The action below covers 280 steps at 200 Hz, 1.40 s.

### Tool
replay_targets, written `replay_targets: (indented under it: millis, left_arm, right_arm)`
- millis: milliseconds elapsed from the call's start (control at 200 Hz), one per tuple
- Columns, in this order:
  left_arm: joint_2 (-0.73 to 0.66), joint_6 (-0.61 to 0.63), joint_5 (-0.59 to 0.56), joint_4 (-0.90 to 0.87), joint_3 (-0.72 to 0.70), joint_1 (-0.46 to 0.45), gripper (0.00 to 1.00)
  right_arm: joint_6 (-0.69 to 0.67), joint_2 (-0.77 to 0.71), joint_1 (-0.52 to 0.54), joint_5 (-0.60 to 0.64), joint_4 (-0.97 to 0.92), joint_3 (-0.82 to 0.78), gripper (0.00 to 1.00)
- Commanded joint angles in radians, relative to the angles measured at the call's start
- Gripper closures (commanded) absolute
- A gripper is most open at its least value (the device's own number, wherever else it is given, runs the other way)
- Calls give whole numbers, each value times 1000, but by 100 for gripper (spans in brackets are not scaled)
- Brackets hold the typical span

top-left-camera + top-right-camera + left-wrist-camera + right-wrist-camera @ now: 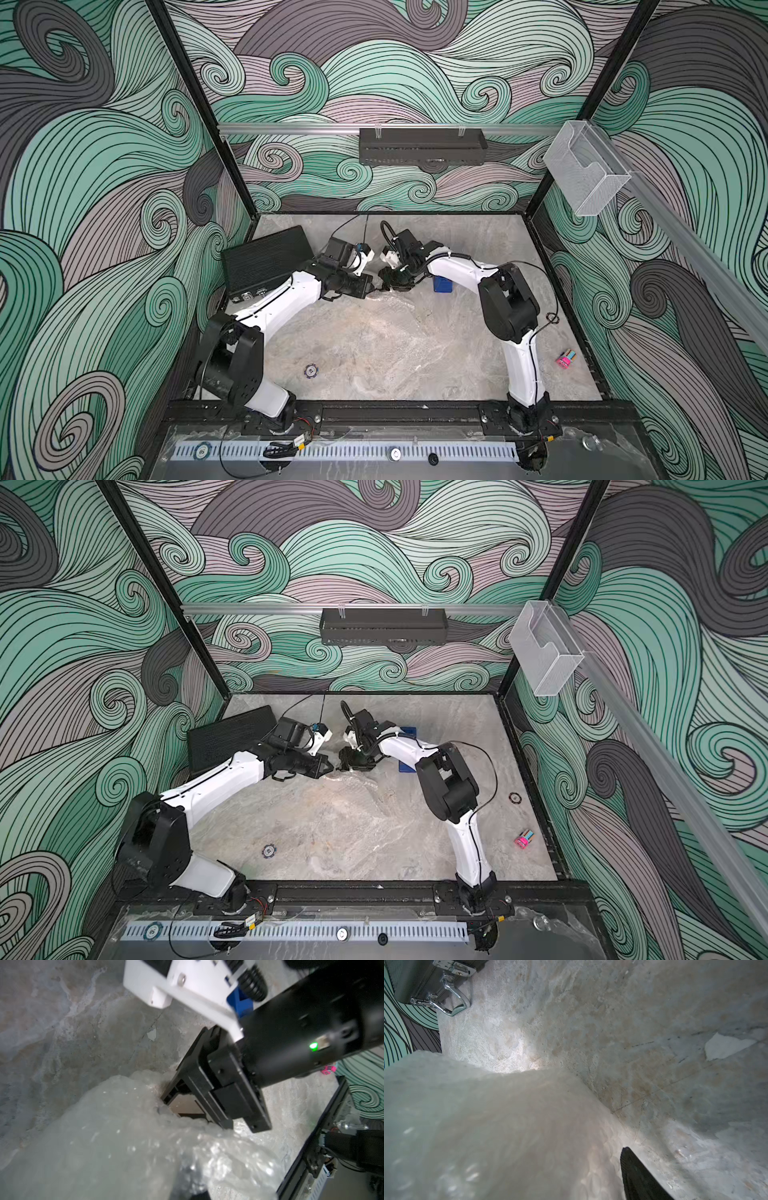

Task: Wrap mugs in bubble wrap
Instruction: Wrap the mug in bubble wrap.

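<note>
The bubble wrap (392, 305) lies crumpled on the table at the middle back, where both grippers meet. In the left wrist view it bunches up (128, 1136) around my left gripper (191, 1180), which is shut on a fold of it. My right gripper (187, 1109) reaches into the wrap from the opposite side, jaws apart around a wrapped bulk. In the right wrist view only the cloudy, whitish wrap shows beside one black finger (639, 1178); the other finger is hidden. In both top views the arms cover the mug.
A black case (266, 262) leans at the back left. The blue tape dispenser (442, 284) stands just behind the right arm. A poker chip (310, 370) lies front left, a small pink item (566, 358) and a dark ring (515, 798) to the right.
</note>
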Motion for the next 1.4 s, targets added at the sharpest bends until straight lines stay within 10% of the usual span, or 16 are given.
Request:
replay_targets:
  millis: [0, 871, 1396]
  left_arm:
    - [27, 18, -60, -79, 8, -17, 98]
    - [114, 10, -67, -88, 54, -18, 99]
    - [112, 18, -41, -88, 59, -17, 99]
  right_arm:
    - [32, -23, -1, -13, 7, 32, 40]
    - [105, -203, -40, -159, 111, -113, 21]
    - [114, -89, -9, -94, 106, -91, 29]
